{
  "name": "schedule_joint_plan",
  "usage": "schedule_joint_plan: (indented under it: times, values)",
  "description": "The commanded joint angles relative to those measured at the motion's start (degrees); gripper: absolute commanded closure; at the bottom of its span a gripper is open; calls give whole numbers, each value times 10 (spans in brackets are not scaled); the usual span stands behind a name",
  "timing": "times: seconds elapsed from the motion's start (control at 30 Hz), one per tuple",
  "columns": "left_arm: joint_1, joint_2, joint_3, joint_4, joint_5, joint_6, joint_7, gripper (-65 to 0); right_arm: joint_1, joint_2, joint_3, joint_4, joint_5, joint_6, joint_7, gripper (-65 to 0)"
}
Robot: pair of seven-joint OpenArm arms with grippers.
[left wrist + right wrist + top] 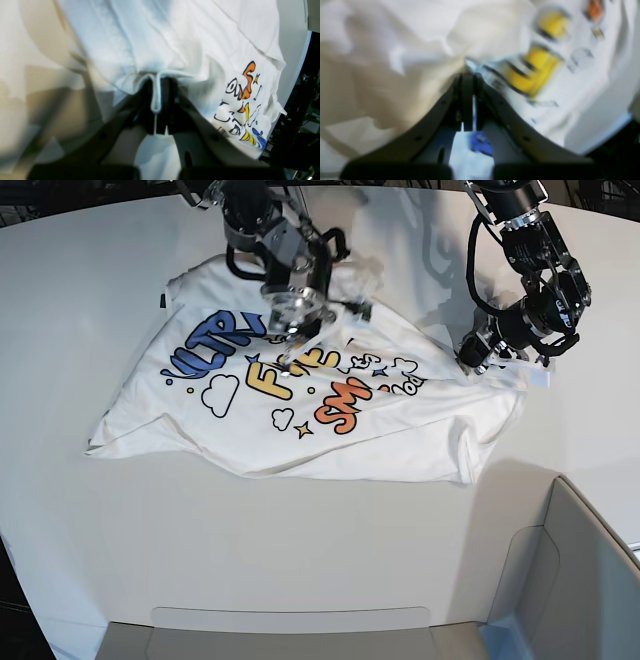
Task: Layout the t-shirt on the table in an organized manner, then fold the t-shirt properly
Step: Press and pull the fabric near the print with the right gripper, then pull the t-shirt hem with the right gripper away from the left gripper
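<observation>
Shirt: I see the white printed cotton t-shirt [300, 395] rumpled, print up, on the plain white surface [120, 520].
Left hand [156, 100]: pinching a shirt edge.
Right hand [290, 345]: clamped on printed fabric.

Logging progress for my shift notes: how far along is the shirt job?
Early. The white printed cloth t-shirt lies print-up on the white table but rumpled, so layout is unfinished. In hand: the left gripper is shut on a hemmed edge, and the right gripper pinches cloth by the yellow lettering. Left: flattening it, then every fold.
</observation>
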Motion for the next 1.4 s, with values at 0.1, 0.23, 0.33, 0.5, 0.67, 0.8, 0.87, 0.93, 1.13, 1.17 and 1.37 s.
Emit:
schedule_joint_plan:
  times: [0.1,0.23,0.33,0.5,0.67,0.8,0.87,0.93,1.13,1.17,1.37]
  values:
    - [8,2,3,-9,58,15,24,0,15,-1,13,-12,1,6,-1,0]
    - [8,2,6,-9,58,15,24,0,9,13,12,-15,0,6,-1,0]
    - [8,0,18,-9,58,15,24,0,6,19,13,-10,0,6,-1,0]
    - [8,0,20,-9,58,15,24,0,-4,30,14,-6,1,6,-1,0]
    - [7,0,20,-9,58,15,24,0,0,29,15,-12,2,6,-1,0]
    - [7,0,20,-9,58,15,24,0,20,13,2,-24,2,6,-1,0]
    - [7,0,20,-9,58,15,24,0,29,7,-8,-45,2,6,-1,0]
    - [7,0,20,-9,58,15,24,0,32,6,-15,-51,2,6,-1,0]
    - [7,0,21,-9,58,15,24,0,40,6,-14,-52,5,6,-1,0]
    - [7,0,21,-9,58,15,24,0,42,6,-15,-54,13,6,-1,0]
    - [7,0,21,-9,58,15,24,0,70,10,-13,-111,57,6,-1,0]
